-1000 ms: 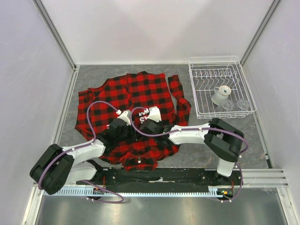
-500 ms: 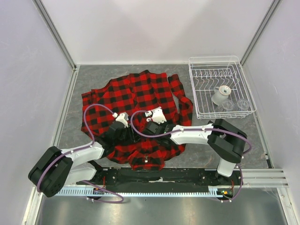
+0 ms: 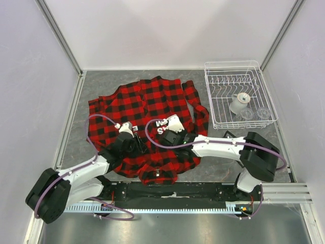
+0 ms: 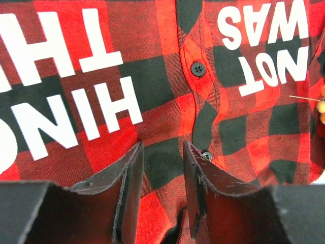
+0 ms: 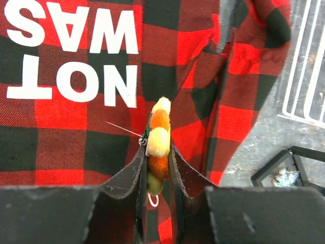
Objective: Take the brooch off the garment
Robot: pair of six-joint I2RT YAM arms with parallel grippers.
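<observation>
The garment (image 3: 147, 104), a red-and-black plaid shirt with white lettering, lies spread on the grey table. My right gripper (image 5: 156, 152) is shut on the brooch (image 5: 159, 137), a fuzzy yellow-and-orange flower pin that stands up between the fingers. Its thin needle (image 5: 122, 128) points left, bare above the cloth. In the top view the right gripper (image 3: 171, 133) hovers over the shirt's middle. My left gripper (image 4: 162, 155) is open over the button placket (image 4: 198, 68), with only flat cloth showing between its fingers. The brooch's edge (image 4: 322, 104) shows at the right border of the left wrist view.
A white wire dish rack (image 3: 219, 109) stands at the back right with a white cup (image 3: 238, 101) and clear glasses in it. Its edge (image 5: 304, 76) shows beside the shirt's sleeve (image 5: 244, 76). Metal-framed walls close in the table on three sides.
The left gripper has opened and drawn back toward the near left. The shirt shifted right and settled flatter. The right gripper moved slightly right, still shut on the brooch.
</observation>
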